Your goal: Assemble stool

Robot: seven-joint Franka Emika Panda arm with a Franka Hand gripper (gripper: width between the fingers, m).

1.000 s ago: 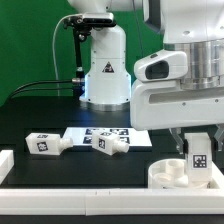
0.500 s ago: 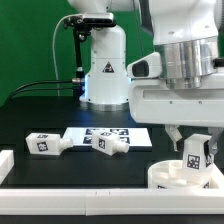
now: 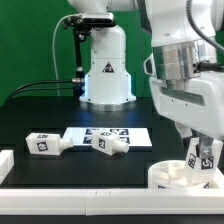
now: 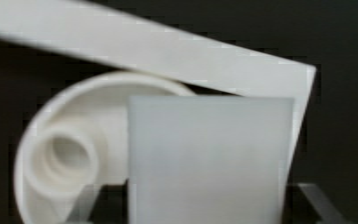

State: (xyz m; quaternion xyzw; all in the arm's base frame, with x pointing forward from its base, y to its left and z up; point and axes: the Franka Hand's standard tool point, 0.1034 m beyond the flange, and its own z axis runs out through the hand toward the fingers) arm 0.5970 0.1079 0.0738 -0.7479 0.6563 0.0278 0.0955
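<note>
The round white seat (image 3: pixel 176 176) lies at the exterior view's lower right, by the front rail. My gripper (image 3: pixel 203 150) is shut on a white stool leg (image 3: pixel 204 155) with a marker tag and holds it tilted, just above the seat's right part. In the wrist view the held leg (image 4: pixel 211 155) fills the middle between my dark fingers (image 4: pixel 105 206), with the seat (image 4: pixel 66 150) and its socket hole behind it. Two loose legs lie on the black table, one (image 3: pixel 42 143) at the left and one (image 3: pixel 110 145) near the middle.
The marker board (image 3: pixel 128 133) lies flat behind the middle leg. A long white rail (image 3: pixel 80 196) runs along the front edge and shows in the wrist view (image 4: pixel 176 55). A short rail piece (image 3: pixel 5 160) is at the left. The robot base (image 3: pixel 105 70) stands at the back.
My wrist has turned and the held leg has tilted, staying over the seat. The loose legs have not moved.
</note>
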